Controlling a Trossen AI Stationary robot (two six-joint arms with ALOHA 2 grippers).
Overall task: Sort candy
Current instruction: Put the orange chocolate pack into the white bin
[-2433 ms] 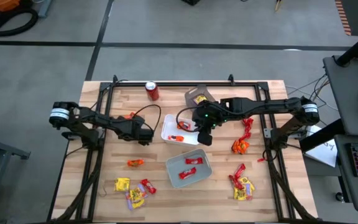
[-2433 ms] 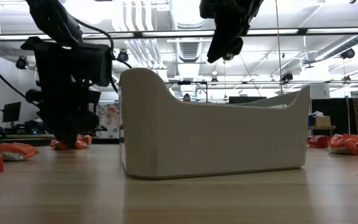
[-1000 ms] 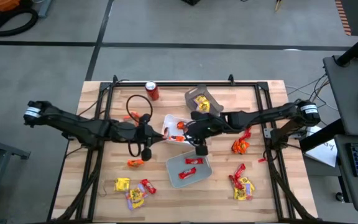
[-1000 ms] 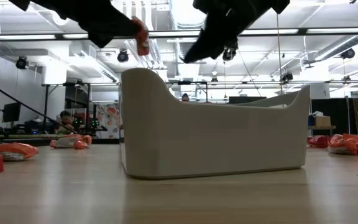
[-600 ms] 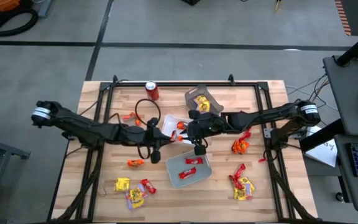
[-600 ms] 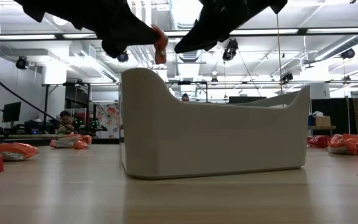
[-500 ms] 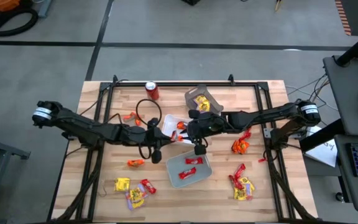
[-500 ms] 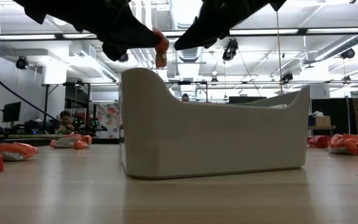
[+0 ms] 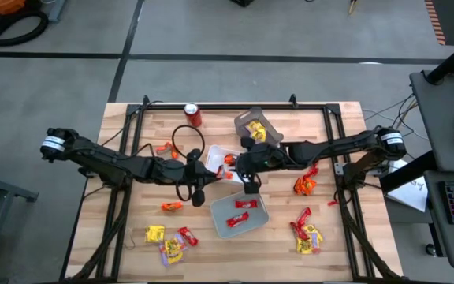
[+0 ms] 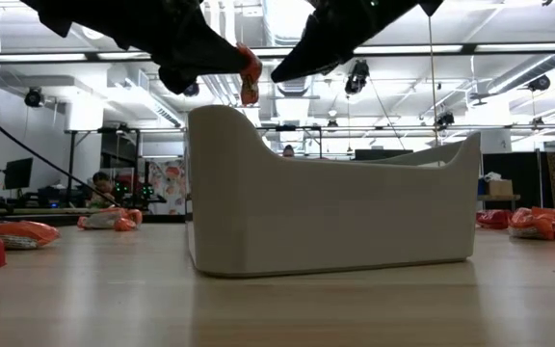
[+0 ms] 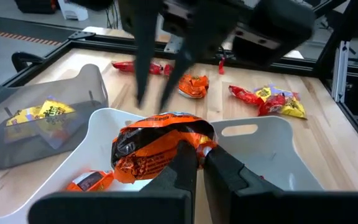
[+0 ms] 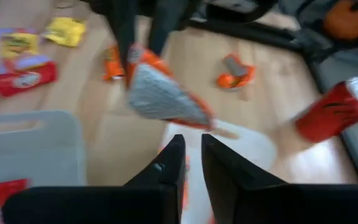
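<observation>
My left gripper [image 9: 209,170] reaches in from the table's left, shut on an orange wrapped candy [image 11: 157,146] held above the left rim of the white tray [image 9: 211,154]. Orange candies [image 11: 89,180] lie in that tray. My right gripper [image 9: 237,167] hangs just right of the held candy, above the same tray. Its fingers [image 11: 138,68] stand a little apart with nothing between them. In the low view the candy [image 10: 249,77] and my right gripper [image 10: 282,69] are close together, high above the table. A grey tray [image 9: 239,211] with red candies lies nearer. My left gripper pinches the orange candy between its two fingers [image 11: 185,168], at the wrapper's edge nearest the fingers [image 11: 194,148]. The fingers come slanting from the table's left. The rest of the wrapper sticks out beyond the fingertips, lifted clear above the white tray.
A clear tray [image 9: 252,125] with yellow candy and a red soda can [image 9: 193,115] stand at the far side. Loose candies lie at the near left [image 9: 168,241], at the right [image 9: 304,184] [image 9: 306,229] and at the left [image 9: 172,207] [image 9: 164,147]. Black frame rails border the table.
My left gripper has carried the orange candy toward the table's right, up to the white tray's left rim, then held still. The candy stays lifted clear.
</observation>
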